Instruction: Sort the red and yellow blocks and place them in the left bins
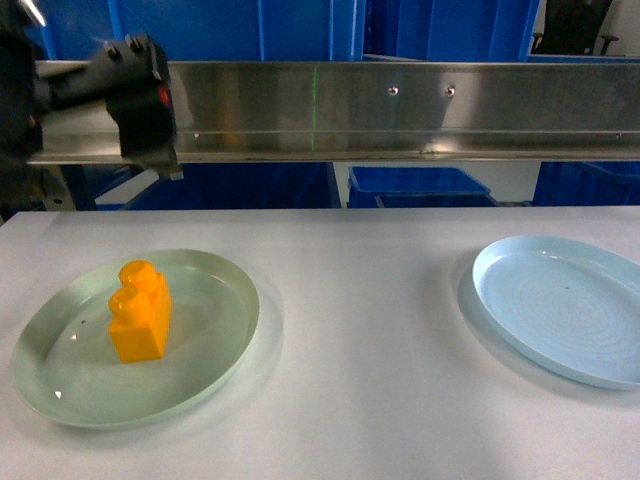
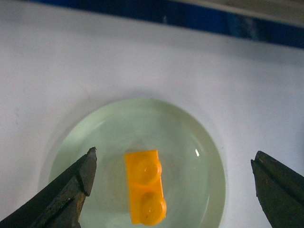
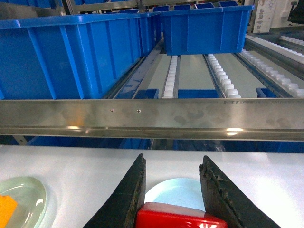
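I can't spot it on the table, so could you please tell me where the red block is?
The red block sits between the right gripper fingers in the right wrist view, above the blue plate.

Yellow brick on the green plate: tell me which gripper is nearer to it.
Left. The left gripper hangs open right above the yellow brick on the green plate. The right gripper is off by the blue plate, shut on a red block.

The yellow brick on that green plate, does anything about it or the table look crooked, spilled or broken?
Nothing stands out. The yellow brick stands upright and intact inside the green plate, studs up. The blue plate is bare and unmarked, and nothing is spilled on the white table.
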Controlling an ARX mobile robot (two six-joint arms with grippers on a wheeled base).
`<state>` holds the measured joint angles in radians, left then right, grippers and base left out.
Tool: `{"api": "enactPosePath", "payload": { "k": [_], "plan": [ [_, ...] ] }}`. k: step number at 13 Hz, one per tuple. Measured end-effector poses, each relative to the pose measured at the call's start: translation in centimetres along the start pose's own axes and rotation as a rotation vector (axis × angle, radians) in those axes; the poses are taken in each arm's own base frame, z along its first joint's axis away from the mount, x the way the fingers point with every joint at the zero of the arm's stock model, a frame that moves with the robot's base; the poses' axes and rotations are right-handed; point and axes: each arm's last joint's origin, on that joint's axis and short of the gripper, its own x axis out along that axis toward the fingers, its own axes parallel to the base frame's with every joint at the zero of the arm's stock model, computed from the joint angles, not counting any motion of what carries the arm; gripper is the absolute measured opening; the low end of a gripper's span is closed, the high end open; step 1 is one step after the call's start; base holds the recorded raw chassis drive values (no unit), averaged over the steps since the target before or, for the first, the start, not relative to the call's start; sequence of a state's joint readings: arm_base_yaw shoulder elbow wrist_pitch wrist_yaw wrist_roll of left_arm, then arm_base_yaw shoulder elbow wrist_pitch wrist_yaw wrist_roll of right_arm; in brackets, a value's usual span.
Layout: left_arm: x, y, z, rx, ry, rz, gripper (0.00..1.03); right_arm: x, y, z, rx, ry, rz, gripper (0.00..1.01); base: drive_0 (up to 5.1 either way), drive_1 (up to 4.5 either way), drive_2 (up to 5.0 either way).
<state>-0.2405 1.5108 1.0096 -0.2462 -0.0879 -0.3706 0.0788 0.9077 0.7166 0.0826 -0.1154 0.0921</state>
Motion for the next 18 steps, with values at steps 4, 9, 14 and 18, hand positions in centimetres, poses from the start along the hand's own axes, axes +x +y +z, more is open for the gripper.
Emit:
{"api": "enactPosePath", "payload": {
  "k": [4, 9, 14, 18],
  "plan": [
    [1.8, -0.8, -1.6, -0.024, 0.061, 0.127, 0.98, 0.0, 0.0, 0.0, 0.000, 0.000, 0.000, 0.28, 0.0, 0.00, 0.0],
    [4.4, -1.8, -3.3, 0.024, 0.125, 0.168, 0.98, 0.0, 0.0, 0.0, 0.000, 0.000, 0.000, 0.28, 0.0, 0.00, 0.0],
    [6.5, -0.3, -5.8, 0.051, 0.181, 0.223, 0.98, 0.0, 0.0, 0.0, 0.000, 0.000, 0.000, 0.28, 0.0, 0.00, 0.0],
    [6.8, 0.0, -6.4, 0.064, 0.186, 0.219, 0.98, 0.0, 0.0, 0.0, 0.000, 0.000, 0.000, 0.28, 0.0, 0.00, 0.0]
  ]
}}
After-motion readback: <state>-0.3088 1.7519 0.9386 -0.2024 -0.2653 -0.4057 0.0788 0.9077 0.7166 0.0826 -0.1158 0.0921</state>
